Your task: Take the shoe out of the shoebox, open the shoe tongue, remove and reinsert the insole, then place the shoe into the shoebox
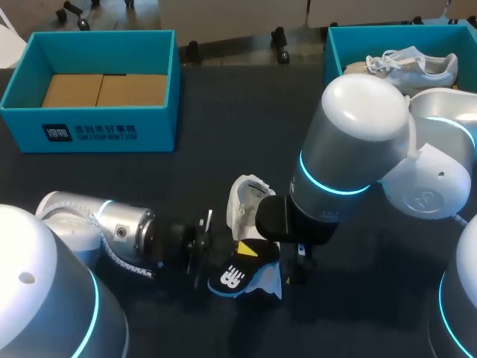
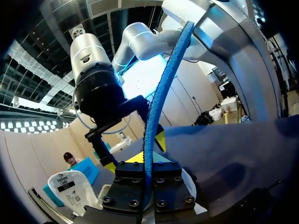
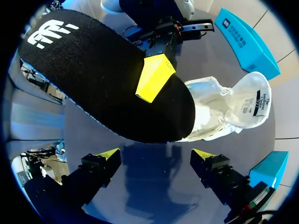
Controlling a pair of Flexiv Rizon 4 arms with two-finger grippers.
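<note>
**A:** Where's the insole?

**B:** The black fabric-topped insole with the blue underside (image 3: 103,70) is out of the shoe. The left gripper (image 2: 148,149) is clamped on it edge-on, over the dark tabletop (image 1: 223,119), mid, near the front edge. The white mesh sneaker (image 3: 212,109) sits just behind it, tongue folded out. The right gripper (image 3: 154,161) is spread wide and empty just to the right of both.

**A:** Handling?

**B:** My guess is light and floppy, with a grippy top. Pinch it near one end and feed the free end in. The sneaker is soft too, so take it by the heel collar.

**A:** Print?

**B:** There's a white logo (image 3: 49,30) on the insole, a printed tongue label (image 3: 256,100), and dark print on the teal cardboard shoebox (image 1: 112,130) at the back-left corner. Not reading any of it off.
</note>
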